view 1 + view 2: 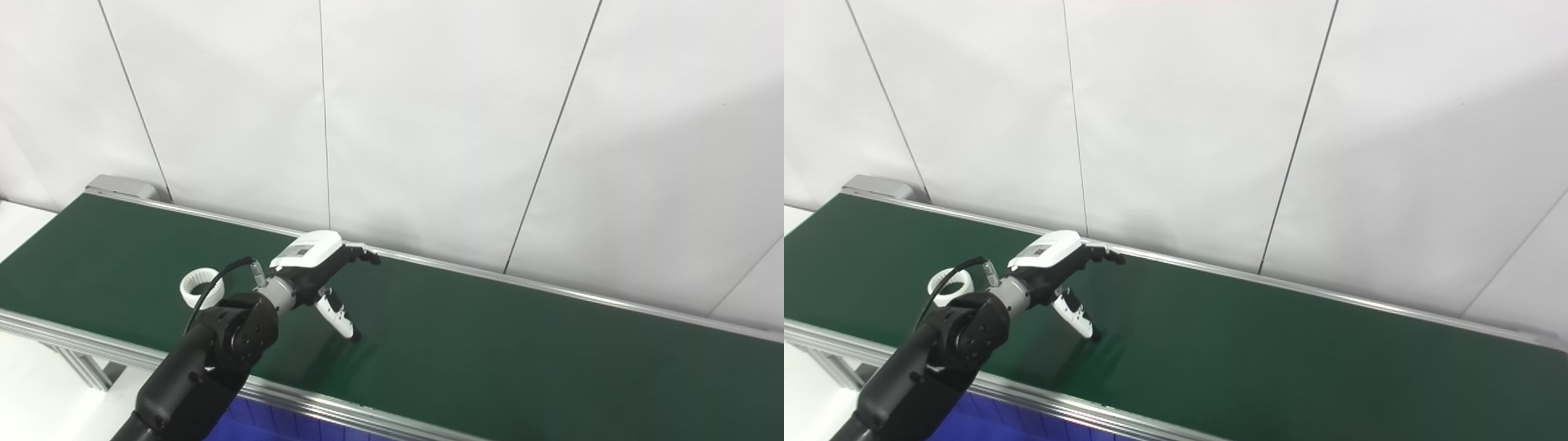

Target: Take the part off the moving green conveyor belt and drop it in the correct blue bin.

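White ring part (199, 286), likely light and rigid, left of the open, empty left hand (321, 275); pinch across its rim.

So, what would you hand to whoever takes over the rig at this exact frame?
Left hand: open, fingers spread over the belt, holding nothing.
Right hand: not in view.
Part: white ring lies on the belt, left of the hand, partly hidden behind the wrist and cable.
Blue bin: only an edge shows below the belt's near rail.
Done: nothing picked.
Left: grasp the ring, drop it in the bin.
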